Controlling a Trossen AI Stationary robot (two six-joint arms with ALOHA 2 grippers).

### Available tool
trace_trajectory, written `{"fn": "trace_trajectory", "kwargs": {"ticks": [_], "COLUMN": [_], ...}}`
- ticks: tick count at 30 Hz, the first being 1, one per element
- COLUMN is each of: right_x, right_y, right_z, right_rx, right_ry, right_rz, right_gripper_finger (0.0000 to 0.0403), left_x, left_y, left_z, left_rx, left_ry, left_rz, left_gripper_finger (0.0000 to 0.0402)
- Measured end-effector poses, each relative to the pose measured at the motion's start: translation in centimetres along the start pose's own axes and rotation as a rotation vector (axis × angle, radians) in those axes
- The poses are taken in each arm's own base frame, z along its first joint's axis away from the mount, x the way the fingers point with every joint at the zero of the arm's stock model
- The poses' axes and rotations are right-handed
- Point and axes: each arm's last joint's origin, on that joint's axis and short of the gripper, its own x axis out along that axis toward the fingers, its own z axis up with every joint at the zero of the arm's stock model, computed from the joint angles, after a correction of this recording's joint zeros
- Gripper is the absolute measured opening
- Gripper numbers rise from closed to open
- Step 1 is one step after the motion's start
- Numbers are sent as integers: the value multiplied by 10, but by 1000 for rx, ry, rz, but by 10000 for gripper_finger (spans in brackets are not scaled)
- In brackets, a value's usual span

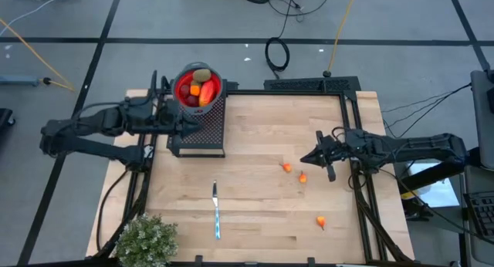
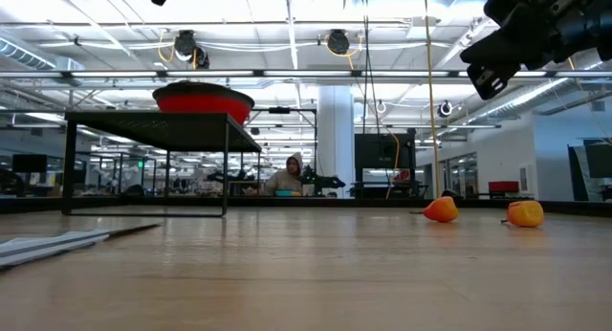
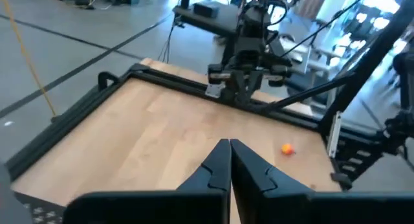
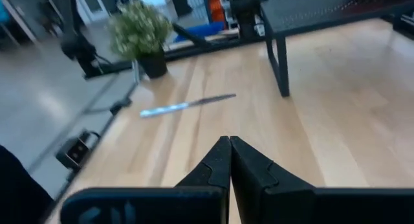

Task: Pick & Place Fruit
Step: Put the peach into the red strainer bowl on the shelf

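Observation:
A red bowl point(image 1: 198, 87) stands on a black mesh stand point(image 1: 202, 136) at the far left of the table. It holds fruit: a brown-green oval point(image 1: 202, 74), orange-red pieces point(image 1: 197, 90) and a dark red ball point(image 1: 187, 99). Three tiny orange bits point(image 1: 287, 167) point(image 1: 302, 177) point(image 1: 320, 221) lie on the wood right of centre. My left gripper point(image 1: 193, 126) point(image 3: 229, 146) is shut and holds nothing, up over the stand beside the bowl. My right gripper point(image 1: 306, 157) point(image 4: 229, 143) is also shut with nothing in it, above the table just right of the orange bits.
A slim knife point(image 1: 216, 211) lies near the table's front middle, and a bushy green plant point(image 1: 147, 240) stands at the near left corner. A black frame point(image 1: 351, 136) runs along the far and right edges. A person point(image 2: 287, 175) sits far behind the table.

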Motion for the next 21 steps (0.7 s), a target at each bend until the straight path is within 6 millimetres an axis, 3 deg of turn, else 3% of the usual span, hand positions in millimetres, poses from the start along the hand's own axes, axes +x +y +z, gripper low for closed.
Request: {"fn": "trace_trajectory", "kwargs": {"ticks": [13,21], "right_x": [22,31], "right_y": [17,41], "right_z": [29,33], "right_rx": [-84,-165], "right_ry": [483,770], "right_rz": [-45,111], "right_gripper_finger": [0,0], "left_x": [4,4], "left_y": [-13,-18], "left_z": [-45,-53], "left_rx": [-34,-45], "left_ry": [-95,-81], "left_rz": [-12,-18], "left_gripper_finger": [8,11]}}
